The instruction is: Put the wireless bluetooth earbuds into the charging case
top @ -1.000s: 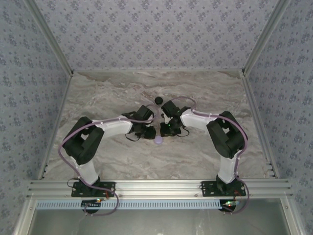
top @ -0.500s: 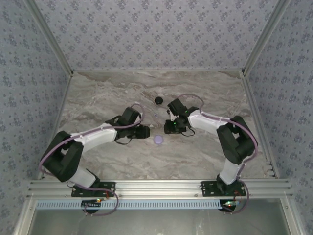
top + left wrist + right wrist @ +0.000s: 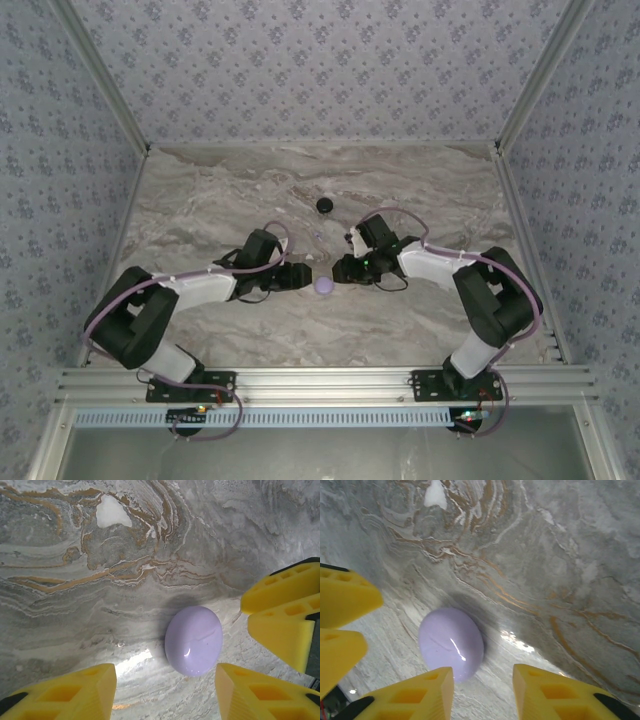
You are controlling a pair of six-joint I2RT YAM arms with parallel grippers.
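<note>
A small black round puck stands alone on the marble, farther back than both grippers. The earbuds are out of view. The charging case, a pale lavender oval disc (image 3: 323, 285) with a faint seam, lies between the two grippers. My left gripper (image 3: 303, 277) is low on its left and open (image 3: 165, 687); the disc (image 3: 193, 640) lies just ahead of its fingertips, nearer the right finger, untouched. My right gripper (image 3: 340, 270) is open (image 3: 482, 680) on the other side, the disc (image 3: 451, 642) just ahead of its left finger.
The marble table (image 3: 200, 200) is walled by patterned panels on three sides. An aluminium rail (image 3: 320, 380) runs along the near edge by the arm bases. The right gripper's yellow fingers (image 3: 285, 610) show beside the disc, and the left gripper's fingers (image 3: 340, 615) likewise.
Both grippers have opened. They rose a little and are now on either side of the lavender disc. The disc and the black puck have not moved.
</note>
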